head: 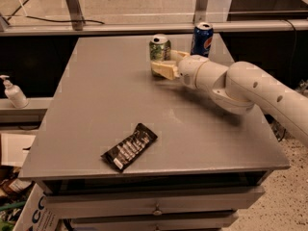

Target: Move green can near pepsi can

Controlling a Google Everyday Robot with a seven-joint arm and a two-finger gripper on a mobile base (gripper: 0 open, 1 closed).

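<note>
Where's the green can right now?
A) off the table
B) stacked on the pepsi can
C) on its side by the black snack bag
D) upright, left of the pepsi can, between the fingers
D: the green can stands upright just left of the pepsi can, with the gripper shut around its lower part near the far edge of the table.

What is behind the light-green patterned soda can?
Only bare grey table top, then its far edge. The dark blue Pepsi can stands to its right, not behind. The cream pincer, gripping the light-green patterned can, hides its lower right side.
</note>
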